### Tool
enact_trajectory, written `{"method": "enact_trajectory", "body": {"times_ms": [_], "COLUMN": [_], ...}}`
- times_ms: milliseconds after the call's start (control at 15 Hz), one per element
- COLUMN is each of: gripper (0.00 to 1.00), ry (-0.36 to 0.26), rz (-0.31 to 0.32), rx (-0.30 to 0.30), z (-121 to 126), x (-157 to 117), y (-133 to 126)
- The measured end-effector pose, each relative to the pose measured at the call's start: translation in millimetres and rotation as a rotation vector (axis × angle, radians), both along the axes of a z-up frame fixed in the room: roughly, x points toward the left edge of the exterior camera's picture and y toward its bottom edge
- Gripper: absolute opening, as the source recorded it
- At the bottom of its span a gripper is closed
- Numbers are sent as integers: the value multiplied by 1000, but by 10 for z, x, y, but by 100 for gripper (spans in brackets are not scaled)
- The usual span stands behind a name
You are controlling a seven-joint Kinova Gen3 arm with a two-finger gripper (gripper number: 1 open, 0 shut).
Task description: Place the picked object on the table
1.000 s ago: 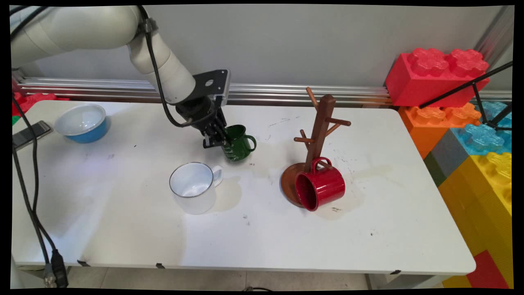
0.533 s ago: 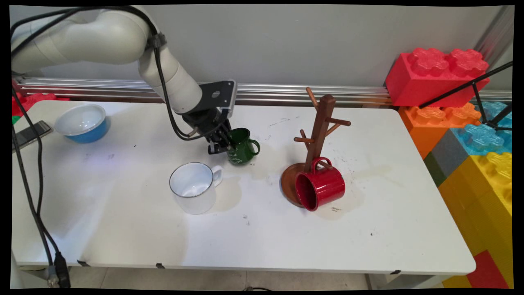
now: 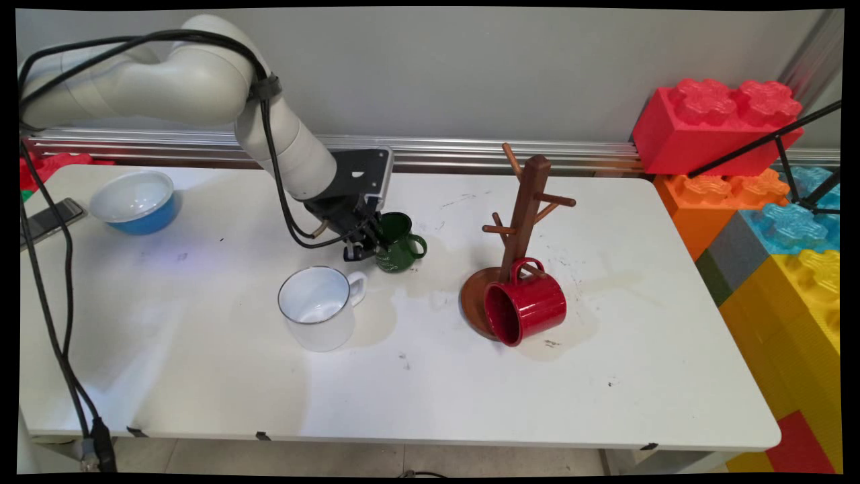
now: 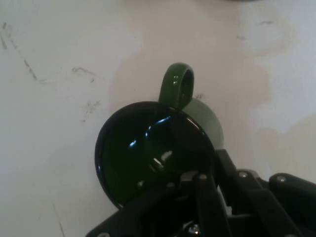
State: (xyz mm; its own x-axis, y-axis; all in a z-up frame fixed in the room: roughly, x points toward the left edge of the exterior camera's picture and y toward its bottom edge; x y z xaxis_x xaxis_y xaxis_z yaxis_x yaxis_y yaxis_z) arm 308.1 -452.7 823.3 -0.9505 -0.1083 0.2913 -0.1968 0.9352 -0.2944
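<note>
Green mug (image 3: pixel 398 243) on white table (image 3: pixel 470 376), end effector (image 3: pixel 366 243) clamped on its rim, white mug (image 3: pixel 319 308) nearby

Light: bright, even, apparently from overhead; soft shadows beside the white mug (image 3: pixel 321 306) and red mug (image 3: pixel 526 302).
Glare: highlights inside the green mug (image 4: pixel 153 150).
Focus: main view sharp; hand view soft, end effector (image 4: pixel 197 197) dark.
</note>
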Motion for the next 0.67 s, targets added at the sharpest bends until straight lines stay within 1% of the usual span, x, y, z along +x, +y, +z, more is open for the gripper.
{"method": "enact_trajectory", "body": {"times_ms": [67, 133, 400, 667], "gripper": [0, 100, 100, 100], "ry": [-3, -5, -9, 4], "rz": [-5, -9, -18, -11], "rx": [-3, -5, -9, -8], "z": [-15, -26, -71, -78], "x": [-8, -14, -28, -50], "y": [10, 18, 52, 72]}}
